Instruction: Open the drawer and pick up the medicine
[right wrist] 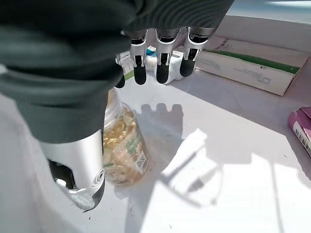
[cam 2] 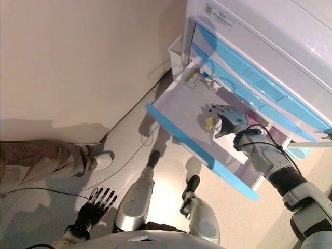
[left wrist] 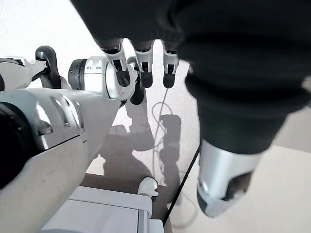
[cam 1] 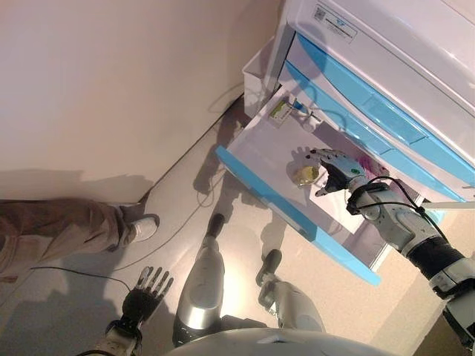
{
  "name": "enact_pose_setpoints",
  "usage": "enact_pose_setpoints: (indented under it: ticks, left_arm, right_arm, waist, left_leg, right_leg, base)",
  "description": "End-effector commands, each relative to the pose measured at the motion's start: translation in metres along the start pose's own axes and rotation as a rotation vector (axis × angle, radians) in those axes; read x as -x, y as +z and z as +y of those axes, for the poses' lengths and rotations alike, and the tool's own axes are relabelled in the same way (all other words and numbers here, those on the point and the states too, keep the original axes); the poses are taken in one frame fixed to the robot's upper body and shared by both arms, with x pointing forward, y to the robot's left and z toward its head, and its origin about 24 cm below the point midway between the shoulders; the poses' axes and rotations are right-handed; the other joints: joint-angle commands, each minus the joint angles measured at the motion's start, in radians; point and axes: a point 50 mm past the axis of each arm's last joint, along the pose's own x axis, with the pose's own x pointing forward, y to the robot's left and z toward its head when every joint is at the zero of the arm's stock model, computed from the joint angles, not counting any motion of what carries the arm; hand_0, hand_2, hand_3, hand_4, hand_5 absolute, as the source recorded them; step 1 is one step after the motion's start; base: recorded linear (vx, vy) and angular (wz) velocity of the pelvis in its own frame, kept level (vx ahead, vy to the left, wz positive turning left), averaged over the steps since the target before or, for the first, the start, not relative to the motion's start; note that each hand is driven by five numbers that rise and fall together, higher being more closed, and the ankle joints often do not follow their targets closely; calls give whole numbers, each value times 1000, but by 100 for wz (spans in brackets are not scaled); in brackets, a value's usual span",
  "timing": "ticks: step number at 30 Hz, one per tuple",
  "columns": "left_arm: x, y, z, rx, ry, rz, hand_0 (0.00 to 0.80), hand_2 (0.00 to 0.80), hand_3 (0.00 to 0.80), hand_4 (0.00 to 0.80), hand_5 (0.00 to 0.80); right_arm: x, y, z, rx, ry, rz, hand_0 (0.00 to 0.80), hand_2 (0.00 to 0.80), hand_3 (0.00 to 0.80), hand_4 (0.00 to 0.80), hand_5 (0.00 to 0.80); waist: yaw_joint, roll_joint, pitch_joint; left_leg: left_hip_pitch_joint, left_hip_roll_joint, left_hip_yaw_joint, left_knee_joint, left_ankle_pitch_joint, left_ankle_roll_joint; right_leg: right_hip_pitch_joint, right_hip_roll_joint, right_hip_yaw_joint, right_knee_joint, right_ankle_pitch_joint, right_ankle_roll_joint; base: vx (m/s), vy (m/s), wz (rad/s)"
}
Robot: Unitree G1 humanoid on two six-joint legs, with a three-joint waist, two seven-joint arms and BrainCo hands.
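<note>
One medicine bottle (right wrist: 121,145), clear with yellow capsules, lies on the floor of the open drawer (cam 1: 260,152), not yet grasped. The right hand (cam 1: 335,169) hovers over it, fingers straight and released, thumb (right wrist: 80,170) just beside the bottle. Further items in the drawer: a white-and-green box (right wrist: 248,63) towards the back, a pink box (right wrist: 302,127) to one side. The left hand (cam 1: 145,293) hangs relaxed well above the floor. Judged status: drawer opened; grasp and lift outstanding. A person's leg (cam 1: 67,230) stands nearby.
</note>
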Motion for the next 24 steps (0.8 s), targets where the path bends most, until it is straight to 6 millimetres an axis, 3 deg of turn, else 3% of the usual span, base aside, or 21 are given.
enact_pose_setpoints:
  ticks: [1,24]
  left_arm:
    - [7,-5,6,-51,19,53,0,0,0,0,0]
    - [5,-9,3,-56,10,78,0,0,0,0,0]
  right_arm:
    - [-6,13,-8,35,-52,-68,0,0,0,0,0]
    - [-18,6,10,22,-19,48,0,0,0,0,0]
  waist:
    - [3,3,-34]
    - [29,24,-25]
  left_leg:
    - [-48,-53,19,51,-72,40]
    - [-52,-66,-4,53,-67,43]
  right_leg:
    - [-72,-16,2,68,23,10]
    - [-77,-27,-16,74,26,9]
  base:
    - [-1,3,8]
    - [0,4,1]
